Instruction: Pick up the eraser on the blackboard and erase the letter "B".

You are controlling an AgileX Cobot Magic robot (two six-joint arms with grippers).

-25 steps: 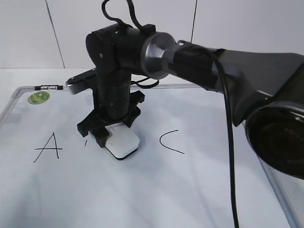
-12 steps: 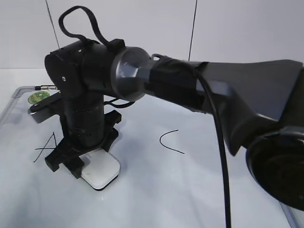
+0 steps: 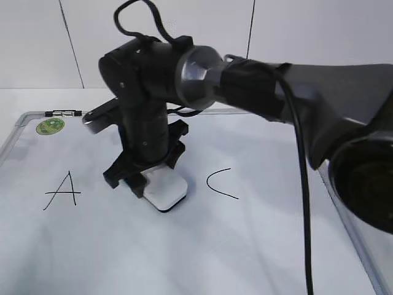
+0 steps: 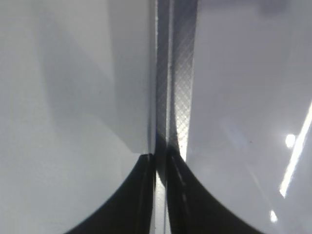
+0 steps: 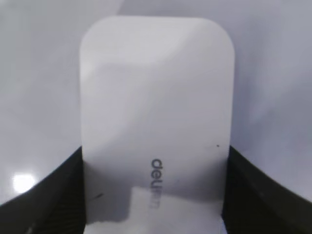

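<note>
One big black arm (image 3: 258,92) reaches across the board (image 3: 245,258) and blocks the middle of it. Two letters show: an A (image 3: 61,190) on the left and a C (image 3: 220,183) on the right. One green sticker (image 3: 50,126) sits in the far left corner. The right gripper (image 3: 144,178) squeezes the one white eraser (image 3: 164,192) flat on the board between them. No B shows. The left gripper (image 4: 158,195) is nearly closed over the board's edge strip (image 4: 175,73), gripping it.

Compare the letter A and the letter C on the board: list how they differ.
The letter A is built from straight strokes with a crossbar; the letter C is one open curve. The A lies left of the eraser held in the right gripper, near the green sticker; the C lies to its right. Both are thin black marker on the whiteboard.
</note>
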